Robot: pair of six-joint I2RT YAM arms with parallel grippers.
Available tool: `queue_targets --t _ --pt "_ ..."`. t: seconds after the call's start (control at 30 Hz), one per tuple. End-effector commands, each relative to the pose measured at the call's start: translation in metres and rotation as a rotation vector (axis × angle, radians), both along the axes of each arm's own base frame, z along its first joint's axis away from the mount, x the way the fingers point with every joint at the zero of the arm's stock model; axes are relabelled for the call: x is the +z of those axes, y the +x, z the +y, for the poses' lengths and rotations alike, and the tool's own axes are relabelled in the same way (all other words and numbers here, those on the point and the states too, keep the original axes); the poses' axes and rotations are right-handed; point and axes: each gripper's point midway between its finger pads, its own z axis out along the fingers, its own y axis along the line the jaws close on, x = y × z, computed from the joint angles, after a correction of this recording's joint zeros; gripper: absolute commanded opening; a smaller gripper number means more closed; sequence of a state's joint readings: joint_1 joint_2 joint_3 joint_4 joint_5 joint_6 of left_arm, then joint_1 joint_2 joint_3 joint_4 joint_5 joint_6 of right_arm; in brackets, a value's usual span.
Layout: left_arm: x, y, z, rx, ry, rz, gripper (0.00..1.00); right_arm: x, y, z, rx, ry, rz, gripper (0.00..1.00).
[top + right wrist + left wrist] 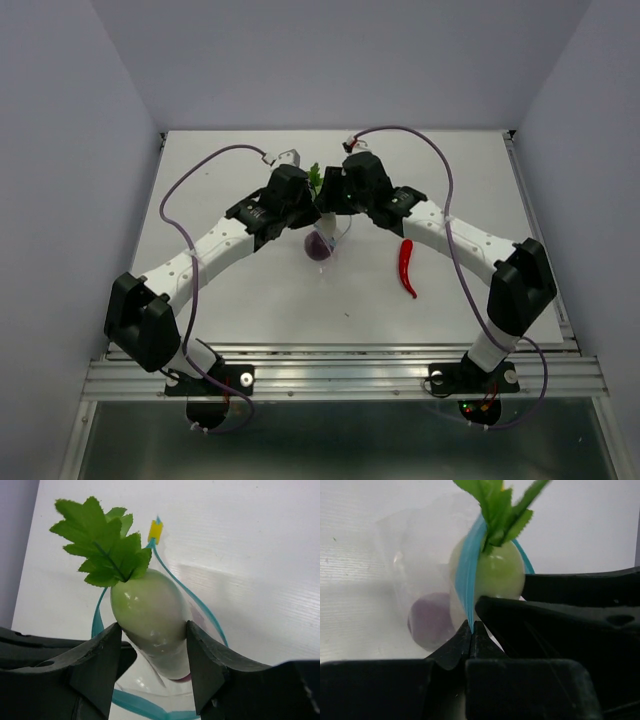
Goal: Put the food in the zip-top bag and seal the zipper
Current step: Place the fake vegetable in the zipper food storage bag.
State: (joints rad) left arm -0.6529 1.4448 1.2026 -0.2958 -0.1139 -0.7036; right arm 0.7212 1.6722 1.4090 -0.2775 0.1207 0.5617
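Here the bag [415, 570] holds the onion [430, 620]; left jaws pinch its zipper [467, 575], right jaws grip the radish [150, 615].

Light is bright and even, perhaps from above; shadows are soft. Near fingers [520, 690] blur; the radish [150, 620] shows small glare.
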Motion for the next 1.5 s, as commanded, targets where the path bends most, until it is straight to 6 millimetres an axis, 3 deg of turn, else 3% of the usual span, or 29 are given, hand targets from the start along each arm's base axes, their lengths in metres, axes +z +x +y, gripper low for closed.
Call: queue_targets --t 0.0,0.27,0.47,0.73,0.9,1.03,1.17,1.3,1.47 --pt "0.013 0.000 -0.009 -0.024 -0.053 -0.041 0.00 0.010 0.013 0.017 0.006 0.030 -0.042 0.52" --pt "0.012 -0.002 -0.010 -0.019 -0.084 -0.059 0.00 -0.022 -0.001 0.004 -0.003 -0.022 0.029 0.30" --pt "0.002 -0.004 -0.005 -0.003 -0.077 -0.052 0.00 -0.024 -0.032 0.020 0.177 0.018 0.105 0.17" --pt "0.011 -0.005 -0.006 -0.045 -0.088 -0.123 0.00 -0.042 -0.084 0.015 0.352 -0.003 0.270 0.08" --pt "0.019 -0.006 -0.006 -0.050 -0.107 -0.156 0.00 -0.061 -0.093 0.010 0.367 -0.030 0.315 0.01" --pt "0.023 -0.006 -0.007 -0.058 -0.116 -0.173 0.00 -0.064 -0.103 0.021 0.460 -0.013 0.321 0.01" --pt "0.026 -0.007 -0.010 -0.073 -0.126 -0.178 0.00 -0.066 -0.088 0.018 0.388 -0.045 0.288 0.01" --pt "0.027 -0.012 -0.011 -0.092 -0.136 -0.180 0.00 -0.058 -0.046 0.001 0.087 -0.064 0.233 0.04" --pt "0.029 -0.020 -0.010 -0.108 -0.144 -0.187 0.00 -0.053 -0.026 -0.001 -0.036 -0.045 0.215 0.01"
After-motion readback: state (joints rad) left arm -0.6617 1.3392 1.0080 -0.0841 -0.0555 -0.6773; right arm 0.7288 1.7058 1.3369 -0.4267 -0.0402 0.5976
